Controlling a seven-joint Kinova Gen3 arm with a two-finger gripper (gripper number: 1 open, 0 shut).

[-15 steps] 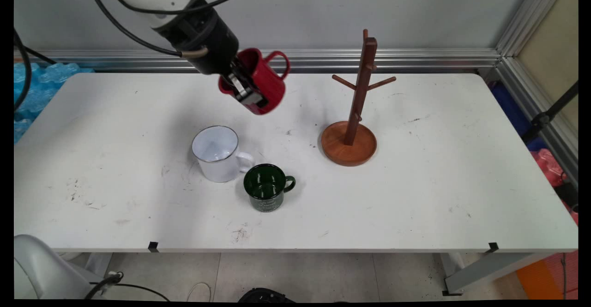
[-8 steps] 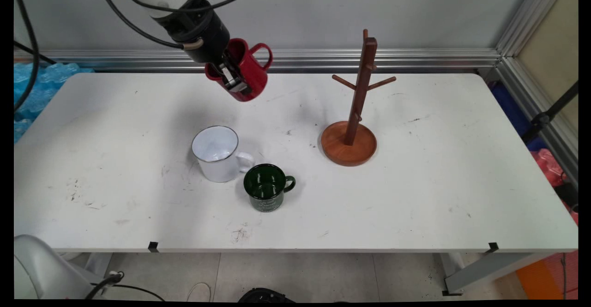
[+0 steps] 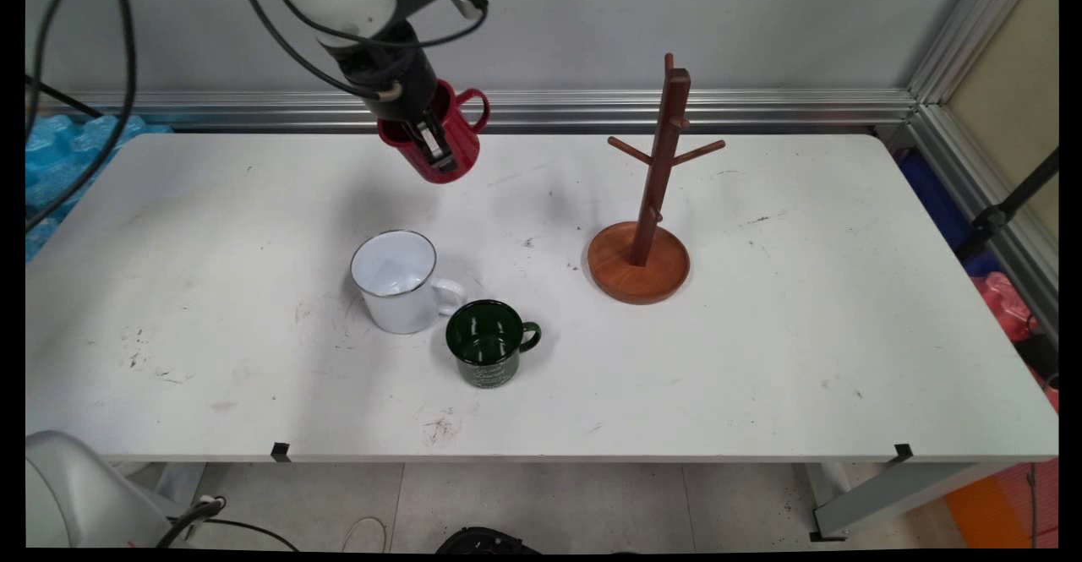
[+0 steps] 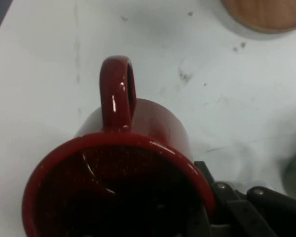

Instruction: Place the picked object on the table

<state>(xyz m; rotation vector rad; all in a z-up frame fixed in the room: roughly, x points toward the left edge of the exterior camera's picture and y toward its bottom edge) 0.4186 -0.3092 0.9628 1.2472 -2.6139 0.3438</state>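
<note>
Claw state: the claw (image 3: 433, 141) was clenched on the red mug (image 3: 439, 135), one finger outside the wall and the other reaching inside the rim.
Mug position: the red mug hung in the air above the far part of the desk (image 3: 761, 359), tilted, its handle (image 3: 473, 108) turned toward the wooden mug tree (image 3: 651, 199).
Hand view: the red mug's rim (image 4: 113, 143) and handle (image 4: 117, 94) filled the lower frame, with the mug tree's base (image 4: 266, 12) at the top edge.
Doing it well: with the mug carried by one wall, a steady pinch and slow travel looked wise, so that it would not swing or slip.
Mugs: three, namely the red one aloft, a white enamel mug (image 3: 397, 281) and a dark green mug (image 3: 488, 344), these two standing just beside each other.
Mug trees: one, its pegs bare, well apart from the standing mugs.
</note>
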